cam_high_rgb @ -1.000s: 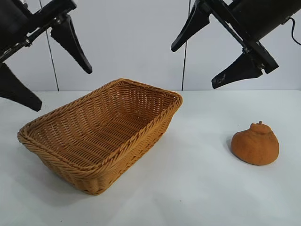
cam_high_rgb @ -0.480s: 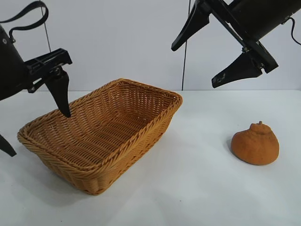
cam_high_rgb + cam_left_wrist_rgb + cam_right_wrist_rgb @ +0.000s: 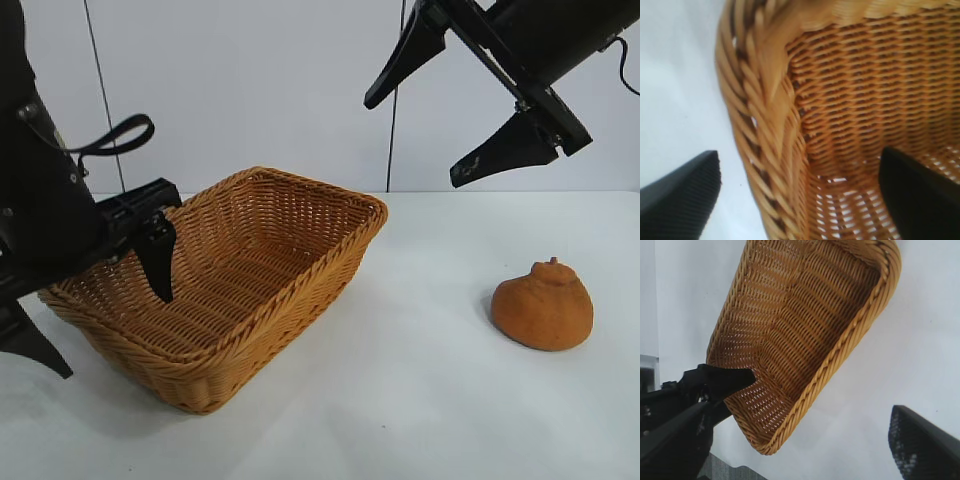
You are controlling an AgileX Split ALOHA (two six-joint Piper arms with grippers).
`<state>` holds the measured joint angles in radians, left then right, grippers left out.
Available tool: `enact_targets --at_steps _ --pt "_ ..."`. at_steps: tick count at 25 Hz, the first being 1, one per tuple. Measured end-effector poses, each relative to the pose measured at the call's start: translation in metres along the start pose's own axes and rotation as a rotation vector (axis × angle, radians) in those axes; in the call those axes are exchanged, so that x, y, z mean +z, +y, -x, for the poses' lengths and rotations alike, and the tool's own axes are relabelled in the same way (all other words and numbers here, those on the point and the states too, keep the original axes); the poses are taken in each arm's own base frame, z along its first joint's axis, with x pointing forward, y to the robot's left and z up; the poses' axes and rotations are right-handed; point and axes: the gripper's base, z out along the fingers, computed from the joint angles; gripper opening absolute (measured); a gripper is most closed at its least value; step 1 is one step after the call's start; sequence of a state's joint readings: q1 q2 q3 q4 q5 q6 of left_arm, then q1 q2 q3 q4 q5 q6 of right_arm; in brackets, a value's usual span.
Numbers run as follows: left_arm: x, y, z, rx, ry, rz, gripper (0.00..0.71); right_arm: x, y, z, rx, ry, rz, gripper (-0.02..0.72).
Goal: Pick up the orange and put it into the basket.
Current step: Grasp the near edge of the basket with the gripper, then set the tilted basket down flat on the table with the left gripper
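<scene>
Setting: a white table (image 3: 420, 400) against a pale panelled wall (image 3: 270, 90).

Exterior view.
- Basket (image 3: 260, 290): tan woven wicker, rectangular, sloping sides, braided rim; stands on the table's left half, set at an angle.
- Orange (image 3: 543, 306): dull orange-brown, lumpy, small stem bump on top; rests on the table at the right, well apart from the basket, nothing touching it.
- Left gripper (image 3: 100, 315): low at the basket's left end, fingers wide apart and straddling the rim, one black finger (image 3: 158, 258) inside the basket, the other (image 3: 30, 345) outside over the table. It holds nothing.
- Right gripper (image 3: 448, 105): high at the upper right, above and behind the orange, fingers spread wide, empty.

Left wrist view.
- Basket corner (image 3: 765, 100) close up, braided rim running between the two finger tips.
- One finger (image 3: 680, 200) over the white table, the other (image 3: 920, 195) over the woven inside. Whether either touches the wicker cannot be told.

Right wrist view.
- Basket (image 3: 805, 335) seen from above, nothing inside it.
- Left gripper's finger (image 3: 722, 380) at the basket's end, reaching over the rim.
- One right finger tip (image 3: 920, 445) over bare table. The orange is outside this view.
</scene>
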<state>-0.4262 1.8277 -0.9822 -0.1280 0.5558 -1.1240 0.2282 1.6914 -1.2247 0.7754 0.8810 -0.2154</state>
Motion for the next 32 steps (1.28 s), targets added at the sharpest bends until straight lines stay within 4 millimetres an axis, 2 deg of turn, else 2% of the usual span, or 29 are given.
enact_targets --at_steps 3,5,7,9,10,11,15,18,21,22,26,32 --pt "0.010 0.002 0.000 -0.003 0.007 0.022 0.593 0.000 0.000 0.000 0.000 0.002 0.000 0.652" --pt "0.011 0.002 0.000 -0.003 0.007 0.023 0.515 0.000 0.000 0.000 0.000 0.002 0.001 0.652" --pt "0.011 0.002 0.000 -0.003 0.008 0.026 0.362 0.000 0.000 0.000 0.000 0.004 0.001 0.652" --pt "0.011 0.004 -0.001 -0.005 0.016 0.043 0.177 0.000 0.000 0.000 0.000 0.005 0.001 0.652" --pt "0.011 0.004 -0.001 -0.029 0.019 0.038 0.130 0.000 0.000 0.000 0.000 0.005 0.001 0.652" --pt "0.010 0.003 0.000 -0.031 0.016 0.032 0.112 0.000 0.000 0.000 0.000 0.005 0.001 0.652" --pt "0.007 0.000 0.001 -0.029 0.019 0.032 0.090 0.000 0.000 -0.001 0.001 0.006 0.001 0.652" --pt "-0.003 -0.008 0.008 -0.010 0.016 0.010 0.087 0.000 0.000 -0.001 0.001 0.006 0.001 0.652" --pt "-0.015 -0.017 0.029 0.020 0.019 -0.037 0.085 0.000 0.000 -0.001 0.001 0.006 0.001 0.652" --pt "-0.021 -0.019 0.044 0.050 0.029 -0.053 0.085 0.000 0.000 -0.001 0.001 0.006 0.001 0.652" --pt "-0.028 -0.024 0.074 0.154 0.047 -0.056 0.085 0.000 0.000 -0.001 0.001 0.006 0.001 0.652" --pt "-0.035 -0.039 0.088 0.395 0.085 -0.051 0.085 0.000 0.000 -0.001 0.001 0.006 0.001 0.652"
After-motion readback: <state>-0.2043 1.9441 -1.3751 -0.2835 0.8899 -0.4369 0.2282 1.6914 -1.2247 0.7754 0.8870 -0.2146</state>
